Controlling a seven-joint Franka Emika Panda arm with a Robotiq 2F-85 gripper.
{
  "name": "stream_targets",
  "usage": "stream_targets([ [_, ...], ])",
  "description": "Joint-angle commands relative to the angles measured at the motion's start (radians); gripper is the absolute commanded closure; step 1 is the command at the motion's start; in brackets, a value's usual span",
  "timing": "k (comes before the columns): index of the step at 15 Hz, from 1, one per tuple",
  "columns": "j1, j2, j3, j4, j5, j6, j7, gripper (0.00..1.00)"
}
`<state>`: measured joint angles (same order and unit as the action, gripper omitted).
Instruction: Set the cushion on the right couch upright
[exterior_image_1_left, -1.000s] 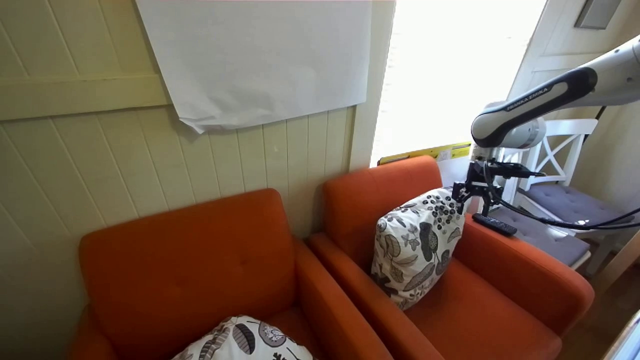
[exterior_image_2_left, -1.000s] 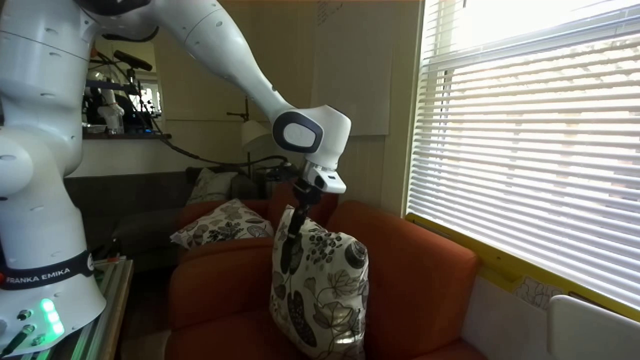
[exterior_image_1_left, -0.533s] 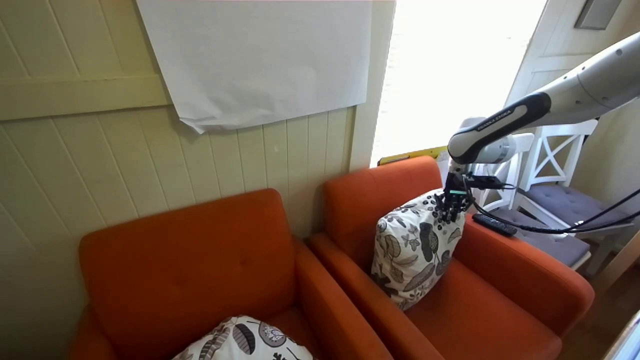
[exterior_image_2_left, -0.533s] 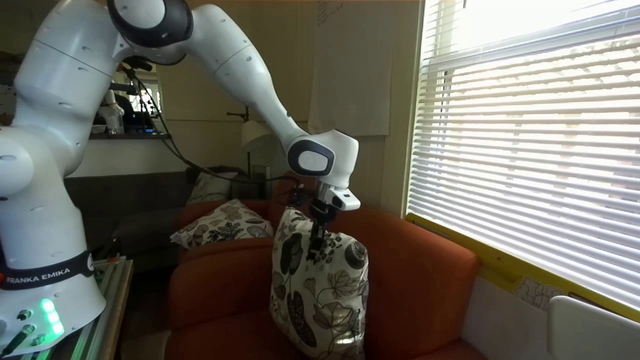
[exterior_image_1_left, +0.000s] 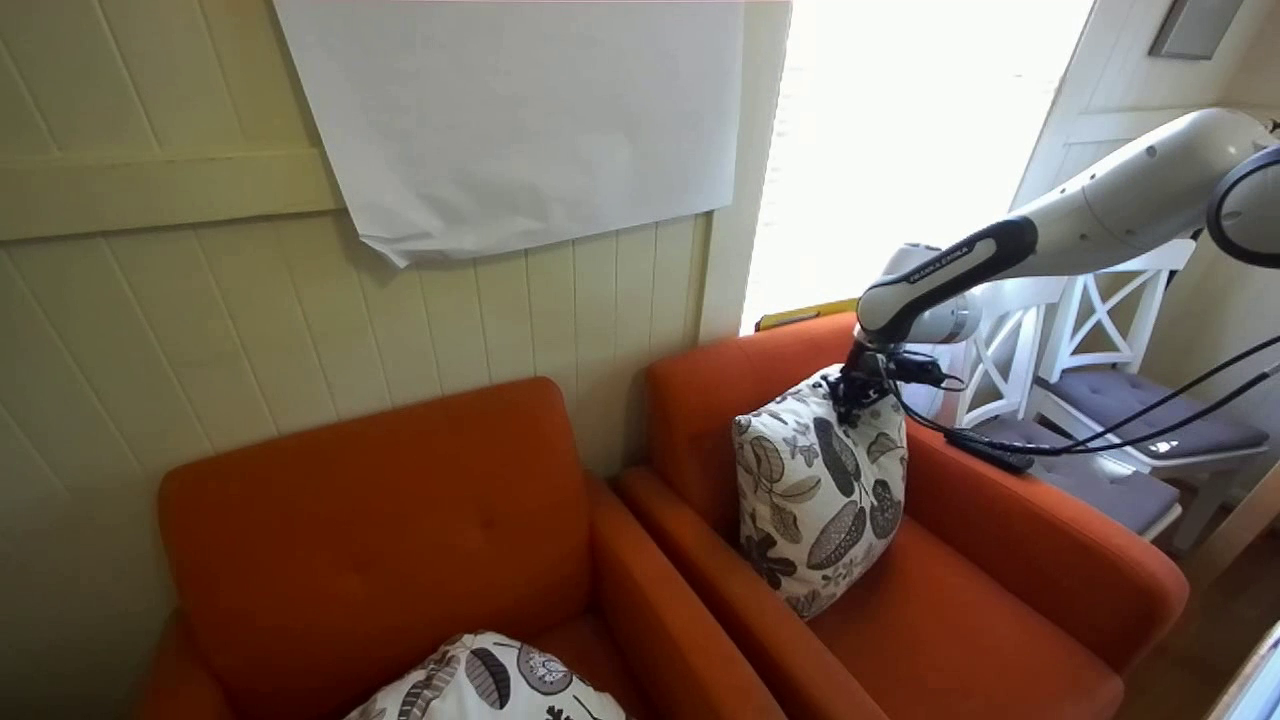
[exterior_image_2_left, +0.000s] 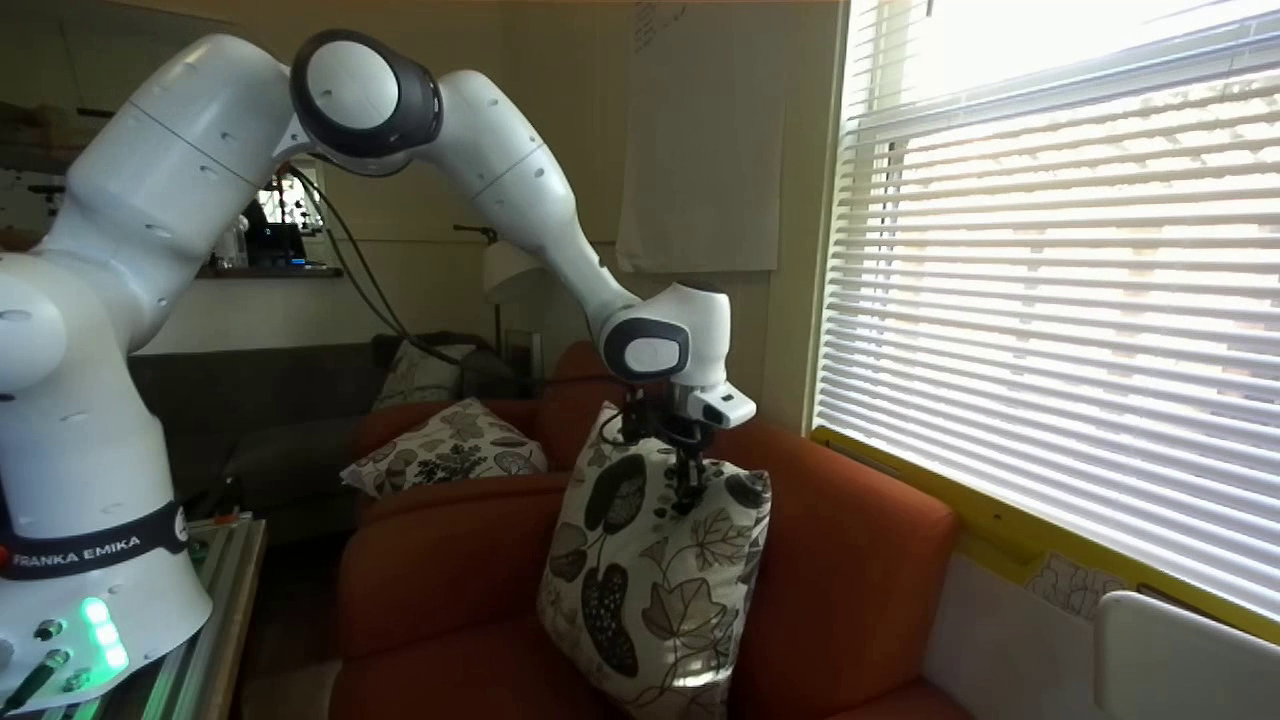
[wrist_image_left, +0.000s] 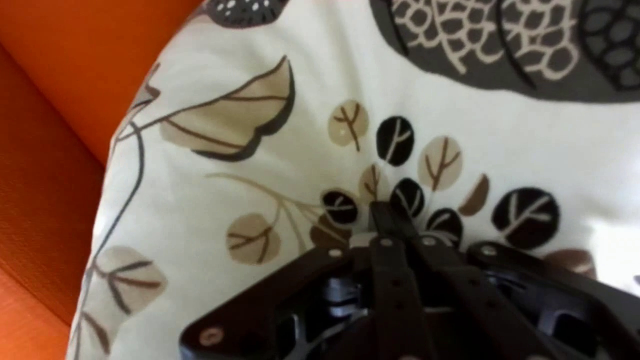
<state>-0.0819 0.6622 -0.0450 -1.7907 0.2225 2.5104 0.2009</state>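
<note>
One orange-red upholstered armchair (exterior_image_1_left: 370, 490), squarish back, far left in an exterior view: not your target. On it, a white leaf-print fabric pillow (exterior_image_1_left: 490, 680), partly out of view; leave it.

Just beside: the right couch (exterior_image_1_left: 970, 610), same orange-red upholstery, boxy padded arms. On it, your cushion (exterior_image_1_left: 815, 510), square, soft, white fabric with dark leaf print. Up on edge, but tilted and turned askew; whether its rear meets the squarish backrest (exterior_image_1_left: 710, 400), you can't make out.

Black, jointed end effector (wrist_image_left: 392, 215) high on the cushion's printed face. Jaws brought together, tips touching cloth; whether a fold is nipped between them is hidden from you. If one is, backing off before releasing could tip the cushion forward. If none is, you've only a poking tool: press too high and the base may skid out; press off-centre and the whole may swivel.

Farther right, a long black remote control (exterior_image_1_left: 1000, 460) lies on the padded armrest (exterior_image_1_left: 1100, 550), dark cables (exterior_image_1_left: 1065, 450) drooping by it. A wide swing might let them snag and sweep it off.
</note>
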Motion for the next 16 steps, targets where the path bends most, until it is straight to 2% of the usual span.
stream_targets([
  [1,-0.041,0.07,0.05,0.098,0.064,0.105,-0.042,0.98],
  [5,-0.068,0.068,0.083,0.088,0.097,0.168,-0.07,0.98],
  [7,-0.071,0.083,0.082,0.11,0.078,0.107,-0.08,0.98],
  [9,-0.044,0.088,0.046,0.102,0.043,0.095,-0.049,0.99],
  [11,-0.052,0.028,0.049,0.036,0.055,0.037,-0.041,0.98],
  [12,-0.07,-0.008,0.07,-0.001,0.067,0.026,-0.084,0.99],
  [13,-0.059,-0.046,0.053,-0.039,0.063,0.005,-0.057,0.98],
  [14,-0.083,-0.086,0.075,-0.071,0.089,-0.042,-0.082,0.98],
  [15,-0.077,-0.115,0.062,-0.095,0.09,-0.084,-0.058,0.73],
  [16,-0.096,-0.154,0.076,-0.123,0.112,-0.142,-0.083,0.73],
])
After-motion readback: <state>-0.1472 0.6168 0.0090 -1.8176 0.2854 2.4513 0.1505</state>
